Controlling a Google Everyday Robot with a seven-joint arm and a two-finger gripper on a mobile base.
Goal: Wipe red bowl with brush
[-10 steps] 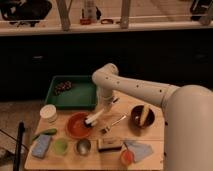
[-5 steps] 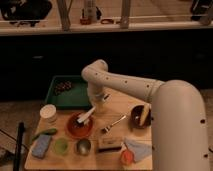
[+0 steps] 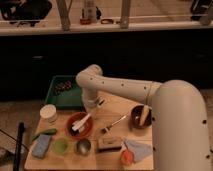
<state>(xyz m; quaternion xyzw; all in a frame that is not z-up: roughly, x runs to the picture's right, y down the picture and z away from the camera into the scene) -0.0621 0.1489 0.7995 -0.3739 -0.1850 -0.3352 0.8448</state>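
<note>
The red bowl (image 3: 79, 125) sits on the left half of the wooden table (image 3: 112, 107). The brush (image 3: 83, 121) has a white stick handle that slants down to the left, and its lower end lies inside the bowl. My gripper (image 3: 91, 106) hangs from the white arm just above the bowl's upper right rim. It is shut on the upper part of the brush handle.
A green tray (image 3: 62, 92) lies behind the bowl. A white cup (image 3: 48, 114) stands to its left. In front are a blue sponge (image 3: 41, 146), a green cup (image 3: 61, 145) and a metal cup (image 3: 83, 146). To the right are a thin metal utensil (image 3: 114, 123), a dark brown bowl (image 3: 140, 116) and a small orange-red cup (image 3: 127, 157).
My arm has moved slightly left, keeping the brush over the red bowl. The brush tip now lies inside the bowl.
</note>
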